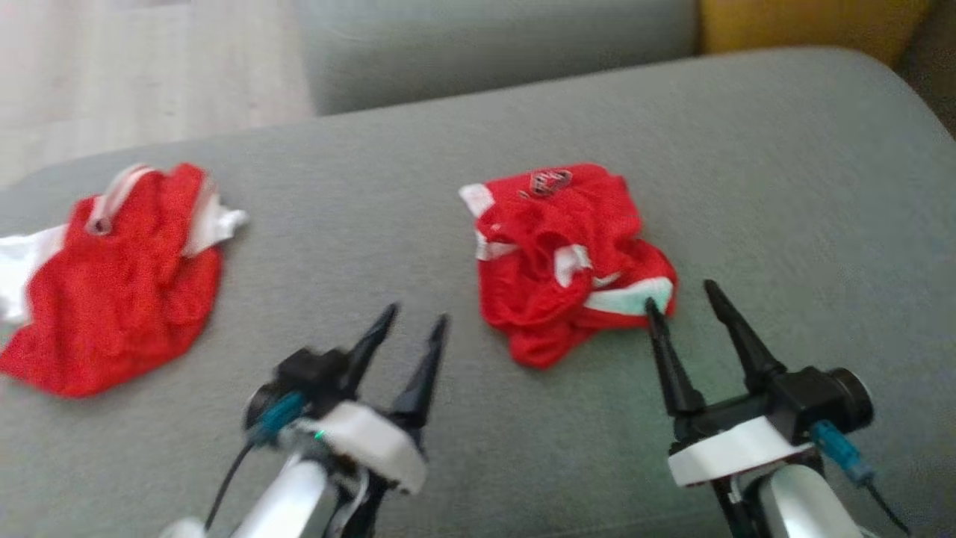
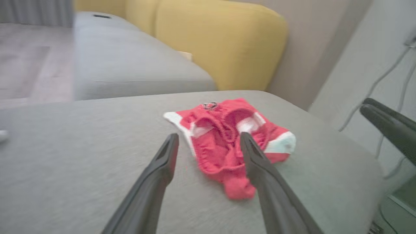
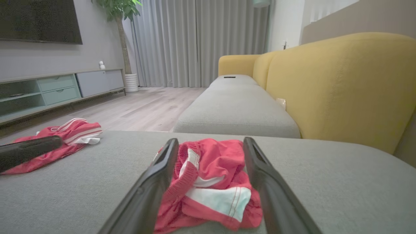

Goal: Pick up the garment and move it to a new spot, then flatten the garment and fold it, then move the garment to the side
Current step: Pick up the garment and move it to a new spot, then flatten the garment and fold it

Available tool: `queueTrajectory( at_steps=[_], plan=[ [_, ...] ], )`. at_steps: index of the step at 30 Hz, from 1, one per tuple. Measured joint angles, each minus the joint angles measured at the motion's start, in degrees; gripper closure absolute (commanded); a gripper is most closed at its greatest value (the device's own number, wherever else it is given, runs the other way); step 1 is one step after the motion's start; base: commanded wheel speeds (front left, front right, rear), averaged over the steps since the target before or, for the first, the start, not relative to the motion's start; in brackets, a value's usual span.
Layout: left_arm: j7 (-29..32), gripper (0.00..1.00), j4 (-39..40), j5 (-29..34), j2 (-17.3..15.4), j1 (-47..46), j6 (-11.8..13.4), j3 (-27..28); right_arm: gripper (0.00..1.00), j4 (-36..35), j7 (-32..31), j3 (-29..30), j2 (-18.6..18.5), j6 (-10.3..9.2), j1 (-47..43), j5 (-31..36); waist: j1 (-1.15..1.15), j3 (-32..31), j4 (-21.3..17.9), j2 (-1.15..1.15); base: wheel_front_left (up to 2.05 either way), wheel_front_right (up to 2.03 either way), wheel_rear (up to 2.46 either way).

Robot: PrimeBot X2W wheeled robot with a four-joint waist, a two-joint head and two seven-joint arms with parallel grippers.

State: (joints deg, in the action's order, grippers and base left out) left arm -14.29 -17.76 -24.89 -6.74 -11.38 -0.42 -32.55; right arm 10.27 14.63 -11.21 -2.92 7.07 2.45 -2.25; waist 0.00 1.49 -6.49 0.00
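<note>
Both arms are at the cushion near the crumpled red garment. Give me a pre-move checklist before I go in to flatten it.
1. Left gripper open and empty: ok.
2. Right gripper open and empty: ok.
3. Crumpled garment lying flat: not ok, it is bunched in a heap.
4. Second red garment apart from it: ok, bare cushion lies between them.
5. Right gripper clear of the heap's near edge: cannot tell.
</note>
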Motion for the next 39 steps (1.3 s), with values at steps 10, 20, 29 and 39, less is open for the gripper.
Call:
queueTrajectory(
  at_steps=[10, 20, 29, 39],
  plan=[
    [-0.01, 0.00, 13.06, 9.12, 2.16, 15.27, 3.48, 19.59, 0.00, -1.07, 0.00, 5.32, 0.16, 0.00, -4.59, -0.19, 0.00, -4.32, 7.15, 0.00, 0.00, 0.00, 0.00],
    [-0.01, 0.00, 16.44, 18.74, 3.31, 21.37, 0.83, 22.50, 0.00, -1.54, 0.00, 8.03, 0.31, 0.00, -6.97, -0.38, 0.00, -5.34, 8.82, 0.00, 0.00, 0.00, 0.00],
    [-0.01, 0.00, 15.74, 19.27, 3.44, 21.06, 0.78, 22.57, 0.00, -1.46, 0.00, 7.80, 0.33, 0.00, -6.97, -0.37, 0.00, -5.25, 8.14, 0.00, 0.00, 0.00, 0.00],
    [-0.01, 0.00, 15.19, 18.67, 3.46, 20.37, 1.00, 22.42, 0.00, -1.58, 0.00, 7.88, 0.33, 0.00, -6.95, -0.80, 0.00, -4.94, 8.38, 0.00, 0.00, 0.00, 0.00]
  ],
)
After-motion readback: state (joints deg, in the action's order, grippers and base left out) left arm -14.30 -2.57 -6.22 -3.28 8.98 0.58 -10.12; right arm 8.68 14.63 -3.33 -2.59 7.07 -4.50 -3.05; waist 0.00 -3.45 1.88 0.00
